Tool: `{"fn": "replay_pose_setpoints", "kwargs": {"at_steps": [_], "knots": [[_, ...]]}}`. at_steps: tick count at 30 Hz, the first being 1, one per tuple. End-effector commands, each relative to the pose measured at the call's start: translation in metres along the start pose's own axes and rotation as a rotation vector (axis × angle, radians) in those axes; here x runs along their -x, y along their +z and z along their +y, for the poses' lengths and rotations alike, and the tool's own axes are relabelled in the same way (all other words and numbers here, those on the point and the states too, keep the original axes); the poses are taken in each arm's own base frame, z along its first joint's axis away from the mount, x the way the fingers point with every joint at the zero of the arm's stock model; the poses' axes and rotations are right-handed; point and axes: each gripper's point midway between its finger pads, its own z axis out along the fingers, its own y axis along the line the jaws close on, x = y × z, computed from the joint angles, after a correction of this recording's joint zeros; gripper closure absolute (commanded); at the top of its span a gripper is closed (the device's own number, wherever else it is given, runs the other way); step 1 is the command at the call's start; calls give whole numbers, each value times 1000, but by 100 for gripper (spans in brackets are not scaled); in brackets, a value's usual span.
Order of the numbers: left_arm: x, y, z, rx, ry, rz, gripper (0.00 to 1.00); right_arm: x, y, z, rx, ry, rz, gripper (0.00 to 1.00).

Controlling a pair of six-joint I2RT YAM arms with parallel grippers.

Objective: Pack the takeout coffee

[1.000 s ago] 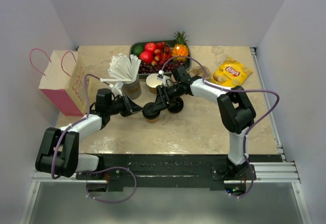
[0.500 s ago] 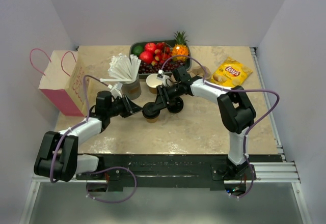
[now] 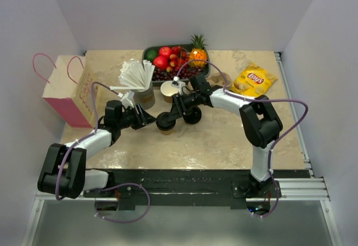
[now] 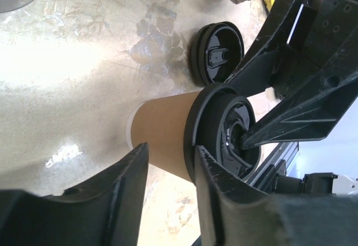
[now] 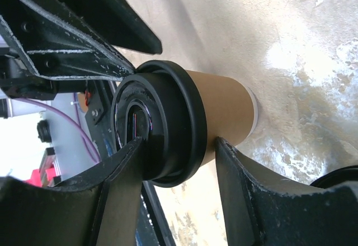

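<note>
The takeout coffee point(image 3: 166, 122), a brown paper cup with a black lid, stands mid-table. It also shows in the left wrist view point(image 4: 162, 140) and the right wrist view point(image 5: 221, 109). My left gripper point(image 3: 152, 119) is open just left of the cup, fingertips point(image 4: 139, 162) level with its wall and not closed on it. My right gripper point(image 3: 175, 114) is closed on the cup from the right. One of its fingers point(image 5: 126, 173) rests on the lid top and the other point(image 5: 240, 179) lies beside the cup wall under the lid rim.
A pink paper bag point(image 3: 67, 89) stands at the far left. Behind the cup are a holder of wrapped straws point(image 3: 136, 77), a lidless cup point(image 3: 169, 90) and a fruit tray point(image 3: 168, 60). Loose black lids point(image 3: 193, 116) lie to the right. A chips bag point(image 3: 254, 80) lies at the back right.
The left arm has shifted slightly leftward. The cup and the right gripper stay where they were.
</note>
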Motion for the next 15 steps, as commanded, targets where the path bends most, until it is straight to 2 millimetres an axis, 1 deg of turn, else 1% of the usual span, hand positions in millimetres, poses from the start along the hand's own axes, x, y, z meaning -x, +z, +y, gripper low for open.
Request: {"fn": "replay_pose_setpoints", "kwargs": {"at_steps": [1,3,5,10,15], "knots": [[-29,-2,21,48,32,97,51,-51,28,-63,-210,9,135,57],[-37,-6,11,-9,32,125,47,-49,27,-62,-206,21,126,56],[-46,-10,10,-27,4,141,45,-49,26,-63,-208,42,126,56],[-50,-18,-3,-89,29,144,41,-46,25,-65,-203,81,115,56],[-50,-18,-21,-182,70,142,36,-47,26,-63,-190,96,122,57]]}}
